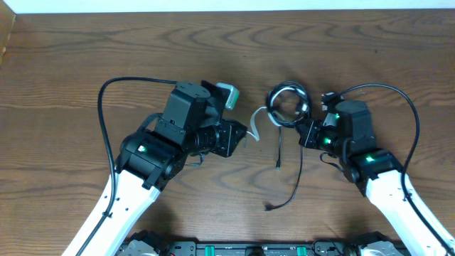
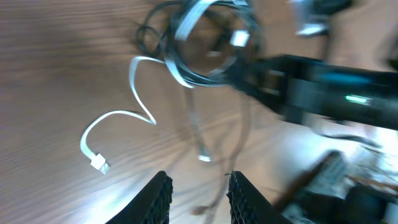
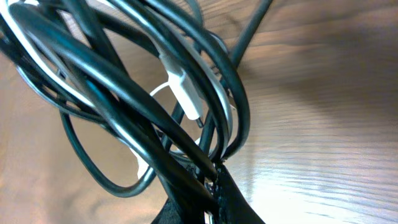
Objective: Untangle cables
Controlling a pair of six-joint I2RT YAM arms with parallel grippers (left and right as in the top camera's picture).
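Cables [image 3: 109, 102], black and white, form a tangled coil pinched in the right claw [image 3: 211, 186]; left claw [image 2: 199, 182] slightly parted.

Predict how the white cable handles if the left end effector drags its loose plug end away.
Likely floppy: the white cable lies in slack curves. Thin, so probably light and easy to slide. It may snag, since it threads through the black coil pinched by the right end effector.

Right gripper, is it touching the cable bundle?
Touching. The right wrist view shows the right gripper shut on black strands of the cables.
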